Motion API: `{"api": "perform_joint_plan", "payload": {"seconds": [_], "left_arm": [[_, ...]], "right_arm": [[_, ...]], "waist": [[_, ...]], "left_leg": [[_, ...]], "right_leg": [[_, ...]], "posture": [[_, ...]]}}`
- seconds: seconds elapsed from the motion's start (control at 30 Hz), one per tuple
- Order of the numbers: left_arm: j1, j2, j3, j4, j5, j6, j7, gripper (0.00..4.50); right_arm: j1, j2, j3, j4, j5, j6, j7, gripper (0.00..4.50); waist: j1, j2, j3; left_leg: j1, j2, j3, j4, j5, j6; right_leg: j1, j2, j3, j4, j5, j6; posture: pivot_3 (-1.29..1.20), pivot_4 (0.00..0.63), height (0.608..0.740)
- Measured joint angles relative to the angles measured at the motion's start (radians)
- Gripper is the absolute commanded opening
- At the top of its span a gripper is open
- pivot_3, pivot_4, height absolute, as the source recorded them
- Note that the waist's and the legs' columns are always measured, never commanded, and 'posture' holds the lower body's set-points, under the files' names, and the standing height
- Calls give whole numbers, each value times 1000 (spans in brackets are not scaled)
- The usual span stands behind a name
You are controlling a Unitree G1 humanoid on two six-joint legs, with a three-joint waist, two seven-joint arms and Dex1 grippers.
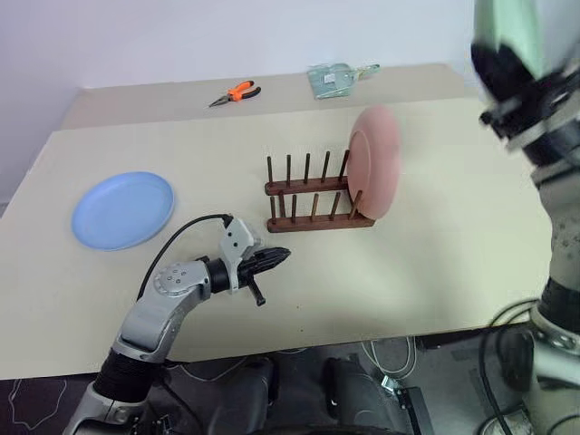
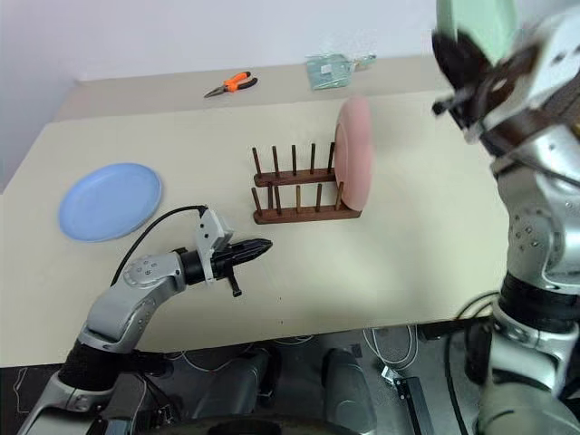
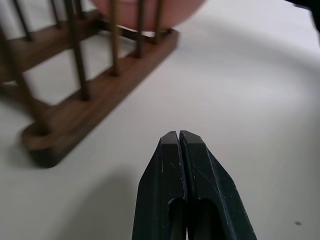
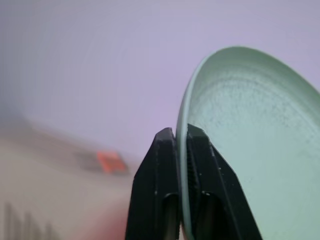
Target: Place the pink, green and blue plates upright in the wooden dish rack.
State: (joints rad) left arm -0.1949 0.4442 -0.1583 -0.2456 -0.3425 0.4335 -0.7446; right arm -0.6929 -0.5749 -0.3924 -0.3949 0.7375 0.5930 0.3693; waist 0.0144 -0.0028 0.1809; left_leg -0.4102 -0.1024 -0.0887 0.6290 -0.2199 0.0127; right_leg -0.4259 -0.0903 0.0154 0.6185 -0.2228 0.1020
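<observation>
Counting three plates: one pink (image 1: 376, 163), one blue (image 1: 122, 209), one green (image 4: 250, 145). One rack (image 1: 313, 195), two base bars running left to right across the table (image 1: 435, 263), each carrying a row of five thin upright pegs.

Standing on edge at the right end of the rack, the pink plate, leaning slightly, its underside turned leftward toward the remaining pegs, its flat plane crossing the bars. Leaving four pegs of each row free to the left of it.

Lying flat well to the left of the rack, the blue plate, hollow side up, apart from everything else.

Being held high above and to the right of the rack, the green plate, pinched at its rim between the two black fingers of the right gripper (image 4: 181, 145), clamped tight on the edge; rising edge-on from the fingers in the right wrist view, hollow face turned to one side.

Hovering near the front left corner of the rack, the left gripper (image 1: 276, 257), fingers pressed together with nothing between them, pointing rightward along the front bar, roughly level, not touching the wood.

Resting on the far strip behind the rack: one pair of orange-handled pliers (image 1: 236, 92) to the back left, one small pale green packet (image 1: 333, 79) straight behind.
</observation>
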Motion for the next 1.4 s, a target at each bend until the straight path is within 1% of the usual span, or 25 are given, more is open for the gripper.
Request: {"api": "perform_joint_plan", "payload": {"seconds": [0.1,0.2,0.27,0.3,0.37,0.47,0.67,0.9,1.13,1.23,1.3,1.37,1.4], "left_arm": [[-8,-12,27,24,9,-28,25,0],[-15,-13,46,43,15,-45,37,0],[-16,-11,70,50,17,-52,49,0],[-16,-9,80,52,17,-55,52,0],[-14,-5,101,52,16,-57,56,0],[0,8,120,52,16,-57,56,0],[23,8,124,31,16,-57,61,0],[26,8,124,20,16,-52,68,0],[26,8,122,16,15,-49,66,0],[26,7,120,15,15,-49,66,0],[26,6,119,15,15,-49,65,0],[26,6,115,15,15,-49,65,0],[26,6,113,13,15,-49,65,0]], "right_arm": [[-67,132,10,-33,249,80,-111,24],[-104,252,58,-67,460,111,-246,24],[-81,355,115,-95,551,113,-332,24],[-54,388,150,-98,575,118,-367,24],[19,439,216,-92,583,123,-429,24],[78,463,256,-70,581,122,-477,24],[84,485,288,-45,552,105,-496,24],[89,498,288,-10,484,64,-500,24],[106,515,287,11,458,50,-504,24],[113,515,278,48,442,49,-520,1024],[122,514,268,72,435,51,-522,2005],[124,513,265,88,426,55,-523,3092],[124,511,266,90,417,57,-522,3508]], "waist": [[-3,0,0],[-4,0,0],[-7,1,0],[-9,1,0],[-7,1,0],[-7,1,0],[-12,1,0],[-14,1,0],[-24,1,0],[-27,1,0],[-27,1,0],[-27,1,0],[-27,1,0]], "left_leg": [[0,-1,1,1,0,0],[0,0,1,-1,0,0],[0,0,1,-2,0,0],[0,0,1,-2,0,0],[0,-1,1,-1,0,0],[0,-2,2,-1,0,0],[0,-1,2,-1,0,0],[0,-1,2,-1,0,0],[0,-1,2,-2,0,0],[0,-1,2,-2,0,0],[0,-1,2,-2,0,0],[0,-1,2,-2,0,0],[0,-1,2,-2,0,0]], "right_leg": [[0,-1,1,0,1,-1],[-2,-1,1,0,0,-1],[-3,-1,1,2,1,-1],[-4,-1,1,2,1,-1],[-4,-1,2,2,1,-1],[-3,-1,2,2,1,-1],[-4,0,2,3,1,-1],[-4,1,2,3,1,0],[-4,1,2,3,1,0],[-4,1,2,3,1,0],[-4,1,2,3,1,0],[-4,1,2,3,1,0],[-5,1,2,3,1,0]], "posture": [[0,150,729],[0,150,729],[0,150,729],[0,150,729],[0,150,729],[0,150,729],[0,150,729],[0,150,729],[0,150,729],[0,150,729],[0,150,729],[0,150,729],[0,150,729]]}}
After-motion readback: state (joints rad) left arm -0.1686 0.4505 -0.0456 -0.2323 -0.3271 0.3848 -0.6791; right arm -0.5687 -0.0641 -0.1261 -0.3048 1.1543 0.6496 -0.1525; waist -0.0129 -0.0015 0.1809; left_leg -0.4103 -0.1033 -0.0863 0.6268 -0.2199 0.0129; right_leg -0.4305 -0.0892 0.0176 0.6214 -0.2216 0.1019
